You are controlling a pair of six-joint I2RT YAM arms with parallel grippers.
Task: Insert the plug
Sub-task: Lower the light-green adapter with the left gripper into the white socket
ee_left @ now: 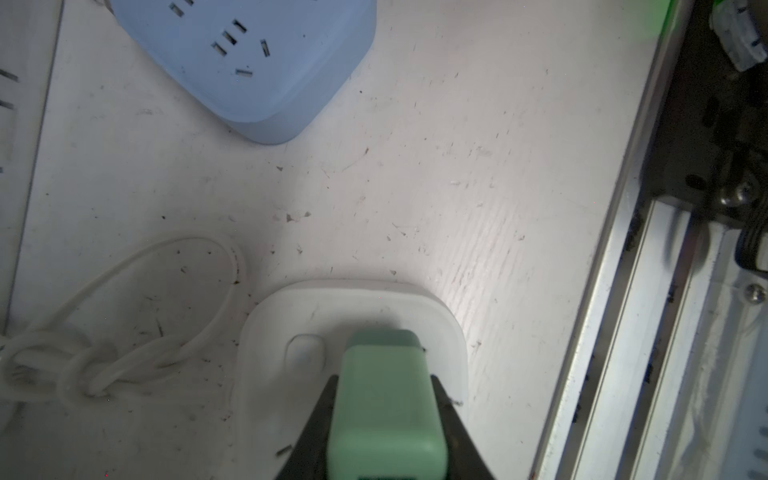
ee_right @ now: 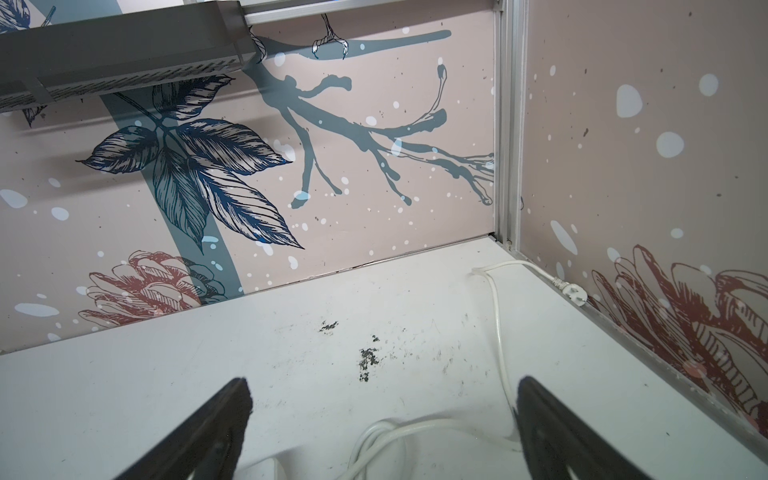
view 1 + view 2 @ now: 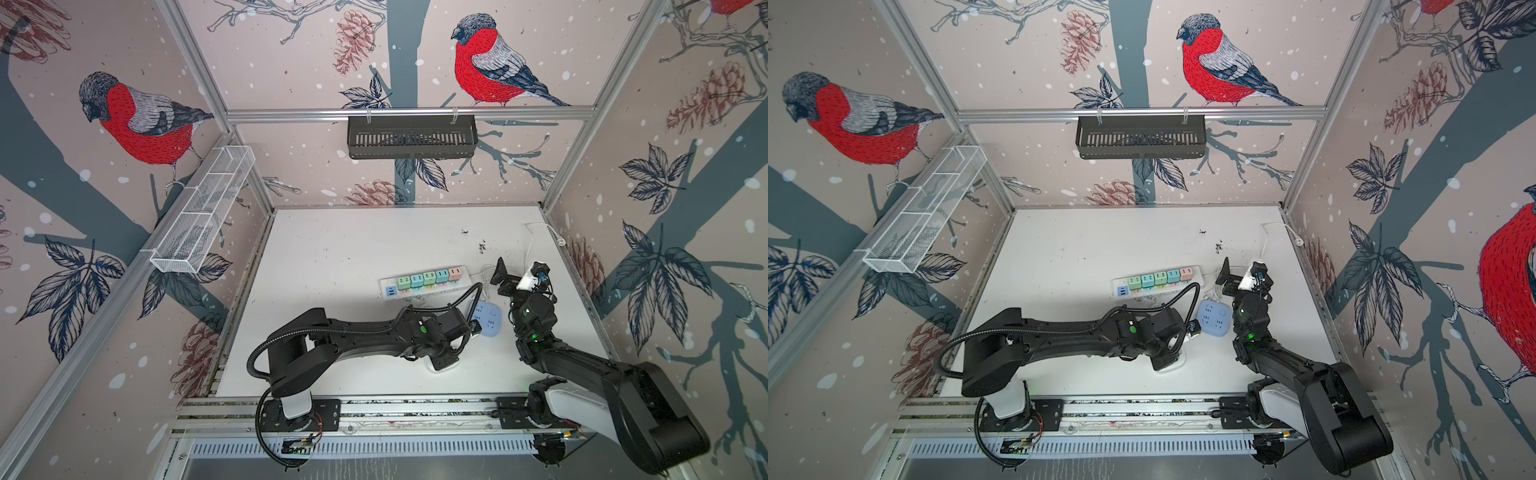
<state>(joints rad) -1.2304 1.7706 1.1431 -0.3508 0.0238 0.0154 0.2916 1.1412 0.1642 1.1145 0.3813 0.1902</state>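
The surface (image 3: 353,249) is a white board, scuffed and speckled, with a patch of dark flecks (image 2: 368,361) towards its far right corner. Wallpaper of red-breasted birds (image 3: 486,62), pine cones and branches covers the three walls around it, held in aluminium framing. A black slotted basket (image 3: 411,137) hangs from the back rail, and a white wire basket (image 3: 203,208) runs along the left wall. A metal rail (image 3: 395,409) at the near edge carries both arm bases.

Near the middle lies a white power strip (image 3: 424,282) with a row of pastel adapters in it. A blue socket block (image 3: 486,318) sits just in front of its right end. A white cord (image 2: 498,332) trails to the far right corner.

The left jaws pinch the green plug (image 1: 386,411) from both sides, directly over a white square socket block (image 1: 291,316) near the front of the surface. Whether its prongs are seated cannot be told. The right jaws stand spread wide and empty, above the surface beside the strip's right end.
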